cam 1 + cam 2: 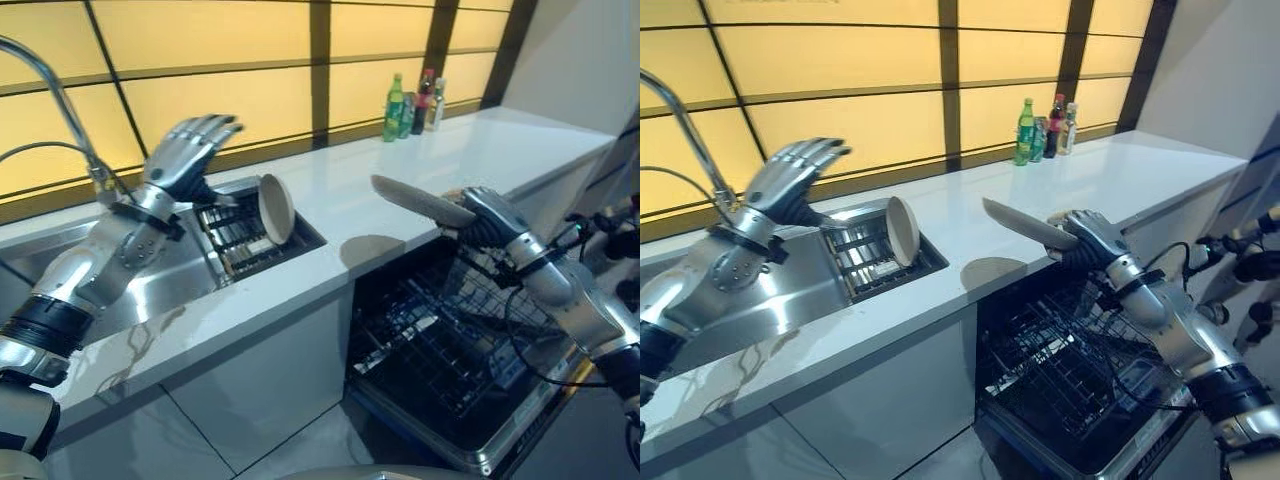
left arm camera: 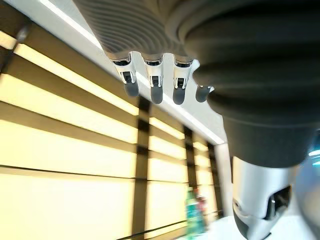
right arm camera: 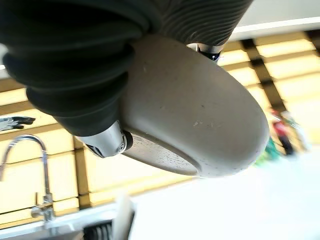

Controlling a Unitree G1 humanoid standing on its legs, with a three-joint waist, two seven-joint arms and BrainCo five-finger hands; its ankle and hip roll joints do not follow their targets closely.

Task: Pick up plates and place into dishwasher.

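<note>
A plate (image 1: 418,201) is pinched in the right hand (image 1: 487,218) above the open dishwasher (image 1: 450,380). Another plate (image 1: 276,208) is propped in the sink rack (image 1: 240,240); the left hand (image 1: 185,150) is held open above it.

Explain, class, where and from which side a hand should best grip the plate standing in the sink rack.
Probably the upper rim of the plate, approached from above. It stands on edge, leaning in the rack, so its top edge is free while the lower edge sits among the wires. The left hand hovers nearby, open.
</note>
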